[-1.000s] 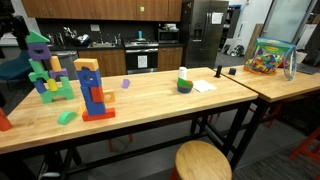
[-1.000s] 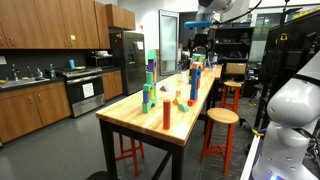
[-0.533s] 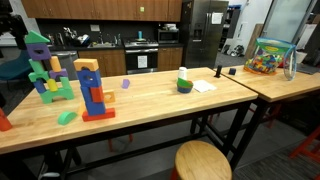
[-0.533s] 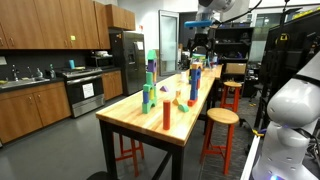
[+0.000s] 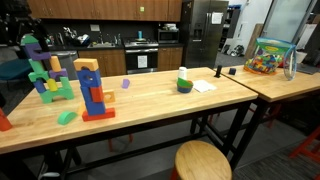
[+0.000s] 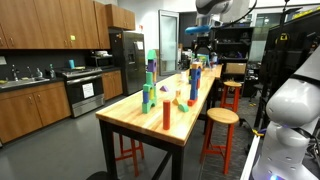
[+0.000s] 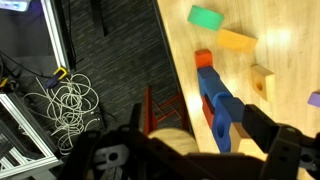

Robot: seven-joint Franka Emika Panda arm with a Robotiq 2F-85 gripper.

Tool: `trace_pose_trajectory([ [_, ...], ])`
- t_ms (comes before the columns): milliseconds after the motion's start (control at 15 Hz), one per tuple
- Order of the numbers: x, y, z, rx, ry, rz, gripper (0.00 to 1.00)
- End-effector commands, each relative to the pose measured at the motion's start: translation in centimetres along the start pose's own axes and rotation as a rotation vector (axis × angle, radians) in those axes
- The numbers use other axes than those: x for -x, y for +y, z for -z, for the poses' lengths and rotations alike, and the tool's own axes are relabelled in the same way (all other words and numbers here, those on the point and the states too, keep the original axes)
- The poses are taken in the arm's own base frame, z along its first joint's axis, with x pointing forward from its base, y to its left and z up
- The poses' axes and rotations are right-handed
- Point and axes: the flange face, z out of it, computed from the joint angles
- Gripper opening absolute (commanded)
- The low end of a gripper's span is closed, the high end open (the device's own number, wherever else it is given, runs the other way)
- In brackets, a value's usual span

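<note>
Exterior view: one wooden table (image 5: pixel 150 100) carries two stacks, a green-and-purple tower (image 5: pixel 40 68) and a blue block tower (image 5: pixel 92 90), with one green block (image 5: pixel 66 118) just beside.

Exterior view: the gripper (image 6: pixel 201 38) hangs high over the blue block tower (image 6: pixel 195 80).

Wrist view: the gripper (image 7: pixel 190 150), fingers spread wide and empty, frames the blue block tower (image 7: pixel 215 100) well below. One green block (image 7: pixel 207 17), one yellow block (image 7: pixel 235 40) and one tan block (image 7: pixel 262 82) lie near it.

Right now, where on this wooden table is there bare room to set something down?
The widest bare patch lies toward the front edge of the table, between the orange-and-blue tower and the green bowl. A smaller one runs in front of the paper. Crowded: the end with the green-and-purple tower and the loose green block.
</note>
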Motion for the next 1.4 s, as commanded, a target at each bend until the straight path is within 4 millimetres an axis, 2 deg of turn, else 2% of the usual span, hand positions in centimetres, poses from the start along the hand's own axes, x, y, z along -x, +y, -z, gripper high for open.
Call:
trace_pose_trajectory([
  [0,-1.6,-1.2,1.7,-0.054,0.022,-0.059,1.0],
  [333,-2.1,-3.6,2.2,-0.108,0.013,-0.051,1.0],
  [733,-3.2,-6.2,0.3,-0.099,0.025,-0.061,1.0],
  [1333,-6.6,-6.2,-3.1,-0.003,-0.013,-0.132,1.0],
])
